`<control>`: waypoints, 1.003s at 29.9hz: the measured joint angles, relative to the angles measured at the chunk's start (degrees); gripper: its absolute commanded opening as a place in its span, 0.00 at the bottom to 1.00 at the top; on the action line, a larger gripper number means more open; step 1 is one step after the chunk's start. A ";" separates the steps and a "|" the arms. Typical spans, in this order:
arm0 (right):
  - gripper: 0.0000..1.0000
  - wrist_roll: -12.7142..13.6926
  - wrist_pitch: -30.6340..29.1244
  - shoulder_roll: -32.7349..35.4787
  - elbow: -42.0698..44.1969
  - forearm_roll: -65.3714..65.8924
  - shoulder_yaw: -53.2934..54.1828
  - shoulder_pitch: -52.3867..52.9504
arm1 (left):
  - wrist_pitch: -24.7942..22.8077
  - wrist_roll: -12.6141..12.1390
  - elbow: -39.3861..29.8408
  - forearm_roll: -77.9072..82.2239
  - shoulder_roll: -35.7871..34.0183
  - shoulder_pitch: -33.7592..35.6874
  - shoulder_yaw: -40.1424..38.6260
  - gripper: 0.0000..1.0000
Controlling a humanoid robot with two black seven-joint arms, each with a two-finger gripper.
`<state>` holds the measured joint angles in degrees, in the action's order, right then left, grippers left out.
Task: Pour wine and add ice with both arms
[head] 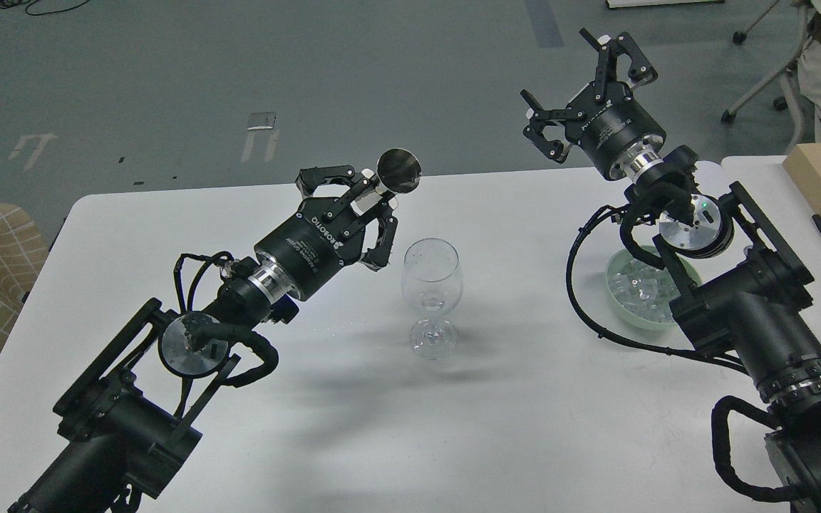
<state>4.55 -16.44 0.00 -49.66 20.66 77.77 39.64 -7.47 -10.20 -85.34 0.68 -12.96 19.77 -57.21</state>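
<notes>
Head view, the only one I have: my left gripper is closed around a small dark cylindrical vessel, held tipped on its side above and just left of the wine glass, its round end turned toward the camera; I cannot tell whether that end is the mouth or the base, nor whether anything is inside. The wine glass stands upright near the middle of the white table and looks empty, showing only specks or droplets on the bowl. My right gripper is raised high past the table's far edge with its fingers spread wide and nothing between them. The ice lies in a pale green bowl under the right arm's wrist, partly hidden by it. Risks, as I judge them: the vessel sits off to the side of the glass rim, so liquid could fall onto the table; the left gripper's fingers hang close to the glass and could knock it over; the right arm's cable loop hangs close beside the bowl and might drag it; smooth cubes may slip from the fingers.
</notes>
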 measured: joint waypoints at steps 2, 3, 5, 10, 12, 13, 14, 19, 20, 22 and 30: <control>1.00 0.00 0.00 0.00 0.00 0.00 0.01 0.07 | 0.00 0.00 0.00 0.03 0.00 0.26 0.00 0.00; 1.00 0.00 0.00 0.00 0.00 0.00 0.01 0.13 | 0.00 0.00 0.00 0.03 0.00 0.36 0.00 0.00; 1.00 0.00 0.04 0.00 0.00 0.00 0.01 0.16 | 0.00 0.00 0.00 0.03 -0.07 0.40 0.00 0.00; 1.00 0.00 0.33 0.00 0.00 0.00 -0.06 0.16 | 0.00 0.00 0.00 0.17 -0.19 0.55 1.22 0.00; 1.00 0.00 0.34 0.00 0.00 0.00 -0.07 0.16 | -0.01 0.00 -0.01 0.52 -0.21 0.60 1.49 0.00; 1.00 0.00 0.35 0.00 0.00 0.00 -0.07 0.16 | -0.02 0.00 -0.01 0.60 -0.22 0.60 1.53 0.00; 1.00 0.00 0.35 0.00 0.00 0.00 -0.07 0.16 | -0.04 0.00 -0.02 0.65 -0.22 0.61 1.56 0.00; 1.00 0.00 0.35 0.00 0.00 0.00 -0.08 0.16 | -0.08 0.06 -0.08 0.81 -0.26 0.61 1.62 0.00; 1.00 0.00 0.35 0.00 0.00 0.00 -0.08 0.16 | -0.10 0.07 -0.08 0.81 -0.29 0.61 1.64 0.00; 1.00 0.00 0.35 0.00 -0.02 0.00 -0.08 0.16 | -0.15 0.08 -0.09 0.81 -0.32 0.61 1.67 0.00; 1.00 0.04 0.35 0.00 -0.07 0.00 -0.08 0.18 | -0.16 0.09 -0.09 0.81 -0.40 0.61 1.67 0.00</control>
<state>4.58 -16.08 0.00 -49.73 20.65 77.69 39.82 -7.63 -10.11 -85.43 1.49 -13.36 20.38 -55.54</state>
